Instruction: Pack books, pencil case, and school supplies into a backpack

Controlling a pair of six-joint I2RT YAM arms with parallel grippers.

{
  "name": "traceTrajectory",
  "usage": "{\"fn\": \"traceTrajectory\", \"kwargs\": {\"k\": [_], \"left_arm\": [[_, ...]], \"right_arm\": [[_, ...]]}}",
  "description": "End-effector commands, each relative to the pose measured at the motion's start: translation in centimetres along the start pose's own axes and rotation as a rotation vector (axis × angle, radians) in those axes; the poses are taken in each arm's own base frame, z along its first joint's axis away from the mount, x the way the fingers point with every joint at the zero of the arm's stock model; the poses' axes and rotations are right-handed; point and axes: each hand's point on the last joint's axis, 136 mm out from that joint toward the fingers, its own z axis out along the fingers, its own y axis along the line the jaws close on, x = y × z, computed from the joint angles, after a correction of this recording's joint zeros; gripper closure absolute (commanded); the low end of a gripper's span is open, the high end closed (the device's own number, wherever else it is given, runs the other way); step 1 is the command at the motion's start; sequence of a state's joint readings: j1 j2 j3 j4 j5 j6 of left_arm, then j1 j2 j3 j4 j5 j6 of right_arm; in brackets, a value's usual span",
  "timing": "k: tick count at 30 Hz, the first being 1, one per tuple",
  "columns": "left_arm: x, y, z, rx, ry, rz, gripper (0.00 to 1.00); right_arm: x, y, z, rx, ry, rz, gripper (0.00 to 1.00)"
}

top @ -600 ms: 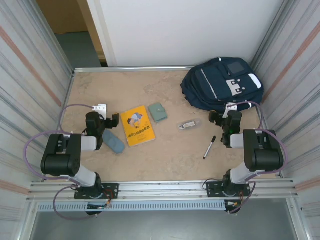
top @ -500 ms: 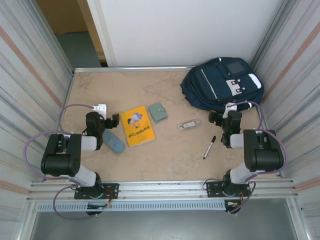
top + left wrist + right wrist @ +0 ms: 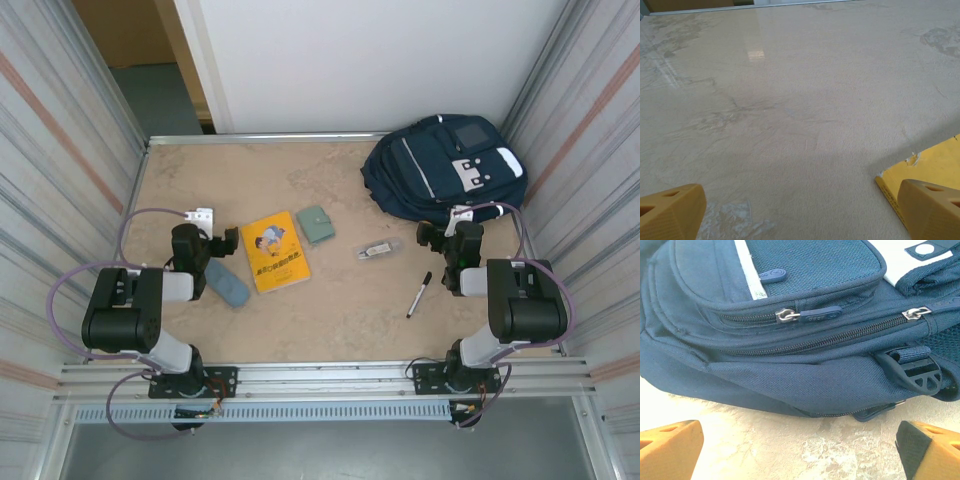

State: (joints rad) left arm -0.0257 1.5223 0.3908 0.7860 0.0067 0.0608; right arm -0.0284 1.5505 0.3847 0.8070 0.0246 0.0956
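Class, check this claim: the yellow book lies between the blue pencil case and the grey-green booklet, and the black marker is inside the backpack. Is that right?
One slip: the black marker lies on the table, outside the backpack, as the top external view shows. The yellow book does lie between the pencil case and the booklet.

Left tool (image 3: 801,212) faces bare table (image 3: 790,100); backpack (image 3: 790,365) stands before right tool (image 3: 799,450).

At my left wrist, the yellow book (image 3: 935,167) runs off the frame's right edge, one corner visible. My right wrist's view crops the backpack (image 3: 805,375). Overhead, the clear packet (image 3: 377,250) holds something too small to tell.
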Motion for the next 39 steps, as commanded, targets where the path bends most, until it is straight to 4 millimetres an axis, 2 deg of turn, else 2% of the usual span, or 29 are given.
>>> {"fn": "traceTrajectory", "kwargs": {"k": [1,19,21,23,27,28,31,33,36,37,39], "left_arm": [[-1.4,0.1,0.1,-0.003,-0.036,0.013,0.01],[-1.4,0.2,0.1,-0.003,-0.036,0.006,0.01],[-1.5,0.3,0.0,0.009,-0.039,-0.005,0.01],[-1.5,0.3,0.0,0.006,-0.042,-0.001,0.01],[-2.7,1.8,-0.7,-0.113,-0.036,-0.021,0.01],[-3.1,2.1,-1.2,-0.146,-0.022,-0.017,0.01],[-4.5,1.5,-3.2,-0.180,0.036,-0.050,0.01],[-5.5,0.6,-4.9,-0.156,0.088,-0.128,0.01],[-7.1,-0.8,-7.3,-0.082,0.152,-0.282,0.01],[-7.1,-0.6,-7.7,-0.096,0.159,-0.352,0.01],[-5.5,0.2,-8.7,-0.161,0.221,-0.582,0.01]], "right_arm": [[-1.2,0.1,0.2,-0.008,-0.023,-0.010,0.01],[-1.8,-0.1,0.0,-0.020,-0.013,0.007,0.01],[-2.7,-0.2,-0.8,-0.005,0.025,0.022,0.01],[-3.9,-1.1,-2.1,0.048,0.038,0.090,0.01],[-6.7,-0.2,-5.6,0.028,-0.022,0.150,0.01],[-7.2,0.4,-6.2,0.014,-0.008,0.162,0.01],[-7.7,4.0,-7.6,-0.093,0.088,0.178,0.01],[-7.3,7.8,-8.2,-0.171,0.165,0.138,0.01],[-5.9,13.5,-9.2,-0.271,0.285,-0.023,0.04],[-5.4,15.0,-9.5,-0.300,0.320,-0.059,0.07],[-4.1,18.3,-9.9,-0.377,0.396,-0.117,0.11]]}}
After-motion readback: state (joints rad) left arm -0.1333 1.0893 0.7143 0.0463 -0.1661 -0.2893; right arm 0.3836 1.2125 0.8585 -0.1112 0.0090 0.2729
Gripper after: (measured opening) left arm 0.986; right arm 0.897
